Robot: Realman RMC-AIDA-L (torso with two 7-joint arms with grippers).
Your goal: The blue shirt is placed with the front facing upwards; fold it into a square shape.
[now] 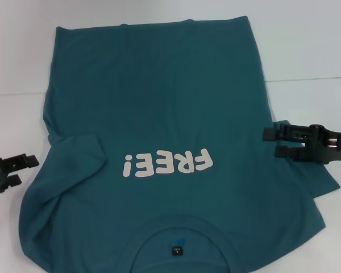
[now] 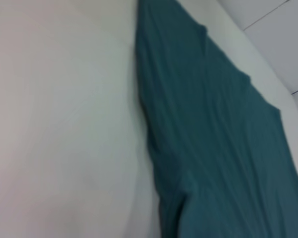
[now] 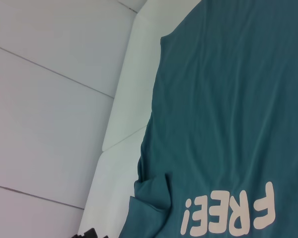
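- Blue shirt (image 1: 159, 114) at the right gripper (image 1: 271, 142): jaws parted, gripping nothing, hovering over the right sleeve.
- Left gripper (image 1: 14, 170) also released, just beside the shirt's left edge.
- Left sleeve looks folded inward; the shirt lies front-up on the white table (image 1: 307, 45), square not yet made.

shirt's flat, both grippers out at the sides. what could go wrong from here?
1. The left sleeve is already tucked onto the blue shirt and bunched; a fold over it could trap wrinkles and lose the square shape.
2. The right gripper sits over the shirt's right edge with its fingers open; it might pinch one layer or snag the cloth.
3. The left gripper is open, off the cloth on the white table; uneven starts could skew the fold.
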